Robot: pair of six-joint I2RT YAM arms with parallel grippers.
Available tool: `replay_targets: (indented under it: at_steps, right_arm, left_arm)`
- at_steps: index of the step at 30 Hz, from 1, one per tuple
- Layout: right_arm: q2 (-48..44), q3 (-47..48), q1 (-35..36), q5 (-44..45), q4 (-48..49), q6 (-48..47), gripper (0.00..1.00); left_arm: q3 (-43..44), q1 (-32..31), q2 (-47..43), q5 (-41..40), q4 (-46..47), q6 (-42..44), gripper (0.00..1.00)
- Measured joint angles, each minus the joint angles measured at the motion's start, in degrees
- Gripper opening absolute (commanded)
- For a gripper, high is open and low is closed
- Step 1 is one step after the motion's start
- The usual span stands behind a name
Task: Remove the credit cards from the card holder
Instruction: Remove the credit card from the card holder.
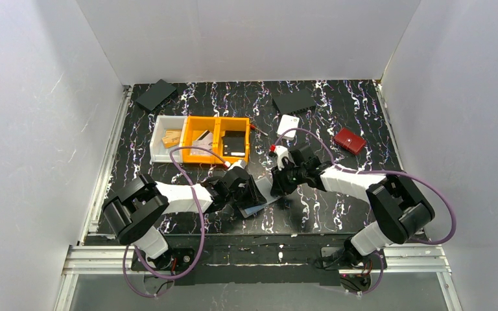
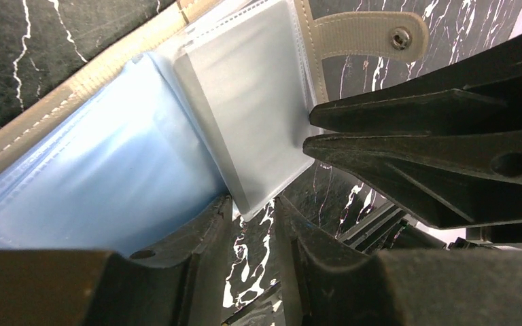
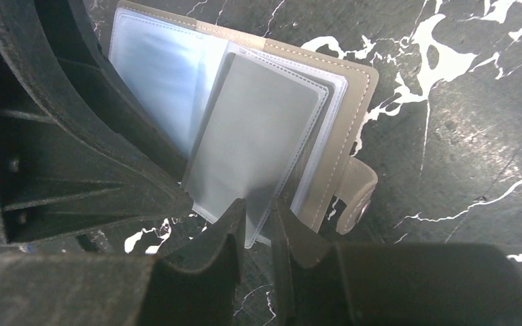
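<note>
Holder (image 3: 357, 88) lies open on the table (image 3: 462, 136), near the front edge, between the two arms. Its pale blue face is half hidden behind the left gripper (image 2: 251, 205), whose fingers stand slightly apart with a corner of the grey card (image 3: 265, 129) and its clear sleeve in the gap. Right gripper (image 3: 258, 205) straddles the sleeve's lower edge; whether it pinches is hard to tell. From above, both grippers cover most of the holder. Snap tab (image 2: 380, 34) juts off one side. Orange bin (image 1: 219, 139) sits behind, red wallet (image 1: 349, 140) well apart at right.
</note>
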Motion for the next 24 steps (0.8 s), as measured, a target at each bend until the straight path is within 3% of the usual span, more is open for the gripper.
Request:
replay_targets:
  at_steps: [5,10,24]
  right_arm:
    - [1.8,0.4,-1.9,-3.9,0.0,2.1,0.3]
    - [2.6,0.6,-3.3,-6.9,0.1,3.8,0.34]
    - [4.3,0.6,-6.7,-15.3,3.4,9.5,0.34]
  left_arm:
    - [-0.3,0.0,0.1,-0.1,0.4,-0.5,0.24]
    - [-0.3,0.0,0.4,0.1,0.7,-0.5,0.26]
    - [-1.0,0.0,0.1,2.2,4.0,-0.1,0.53]
